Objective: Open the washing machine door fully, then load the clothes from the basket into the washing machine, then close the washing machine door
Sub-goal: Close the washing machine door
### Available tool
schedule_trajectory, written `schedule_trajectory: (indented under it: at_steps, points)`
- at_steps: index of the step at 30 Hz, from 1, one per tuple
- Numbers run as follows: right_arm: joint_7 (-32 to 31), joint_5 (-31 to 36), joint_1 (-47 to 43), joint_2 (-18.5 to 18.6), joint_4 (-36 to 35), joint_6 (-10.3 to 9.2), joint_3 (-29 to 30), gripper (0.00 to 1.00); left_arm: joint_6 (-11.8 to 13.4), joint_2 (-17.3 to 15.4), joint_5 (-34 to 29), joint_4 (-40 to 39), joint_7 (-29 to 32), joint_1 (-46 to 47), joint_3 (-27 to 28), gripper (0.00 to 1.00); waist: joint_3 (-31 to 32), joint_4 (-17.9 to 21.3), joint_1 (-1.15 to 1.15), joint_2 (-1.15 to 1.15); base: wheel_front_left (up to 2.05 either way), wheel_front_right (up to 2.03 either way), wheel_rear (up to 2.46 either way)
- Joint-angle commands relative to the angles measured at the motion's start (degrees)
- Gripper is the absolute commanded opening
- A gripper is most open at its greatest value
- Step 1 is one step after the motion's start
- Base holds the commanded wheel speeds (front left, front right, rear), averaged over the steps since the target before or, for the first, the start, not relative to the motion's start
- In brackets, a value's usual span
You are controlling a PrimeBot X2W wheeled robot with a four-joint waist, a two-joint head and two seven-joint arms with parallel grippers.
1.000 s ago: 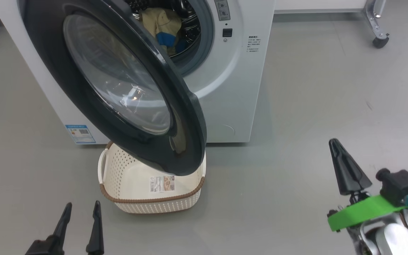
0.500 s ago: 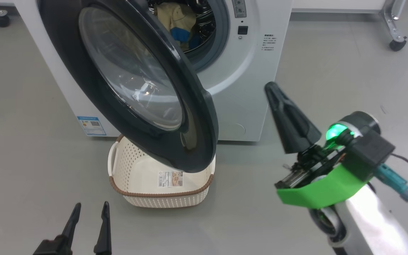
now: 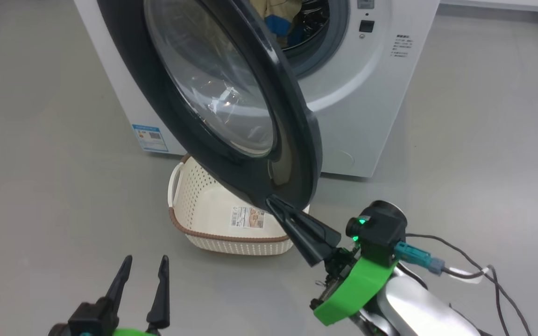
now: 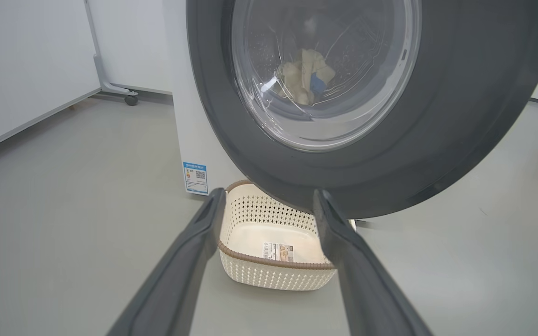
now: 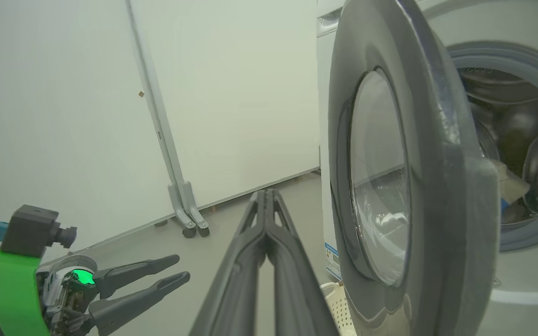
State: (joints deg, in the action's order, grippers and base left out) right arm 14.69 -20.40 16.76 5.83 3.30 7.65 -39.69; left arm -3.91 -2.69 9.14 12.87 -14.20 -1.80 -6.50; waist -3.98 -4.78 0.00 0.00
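Since a second earlier, the right gripper (image 3: 276,207) had swung in from the lower right of the head view. Its two fingers were pressed shut on nothing, and their tip pointed up and to the left at the lower rim of the washing machine door (image 3: 203,107). Whether the tip touched the rim could not be told. The camera had shifted too, so the washing machine (image 3: 371,107) sat further right in that view.

The door stood partly open, hinged on the machine's left. Its free edge was swung out toward the robot, and its outer side faced the robot's left. The clothes (image 3: 274,21) lay inside the drum, pale yellow with a blue patch, and also showed through the glass in the left wrist view.

The basket (image 3: 224,237) rested on the floor (image 3: 460,163) just before the machine and beneath the door. Its long axis ran along the machine's front, and its label sticker was in sight.

The left gripper (image 3: 145,261) hung low at the left, well apart from the basket, with its fingers spread wide and pointing toward the basket and the door.
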Motion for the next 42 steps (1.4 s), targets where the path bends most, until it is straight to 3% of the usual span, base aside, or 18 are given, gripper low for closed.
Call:
schedule_trajectory:
  at_steps: [1, 20, 42]
  points:
    - [0.3, -0.4, 2.1, -1.1, -0.9, -0.16, 0.3, 0.0, 0.4, -0.2, 0.4, -1.7, -0.8, 3.0, 1.2, 1.0, -1.7, -1.5, 0.0, 0.0, 0.0, 0.0, 0.0]
    - [0.3, 0.3, 5.8, -1.8, 3.4, -0.16, 7.7, 0.0, 1.2, -0.2, 0.7, -2.4, -0.8, 5.2, 0.3, 1.0, -8.2, -4.2, 0.0, 0.0, 0.0, 0.0, 0.0]
    - [0.3, 0.8, 10.9, -0.2, 2.4, -0.16, 12.0, 0.0, 1.8, -0.2, 1.0, -3.4, -0.8, 7.1, 0.4, 1.0, -13.3, -2.6, 0.0, 0.0, 0.0, 0.0, 0.0]
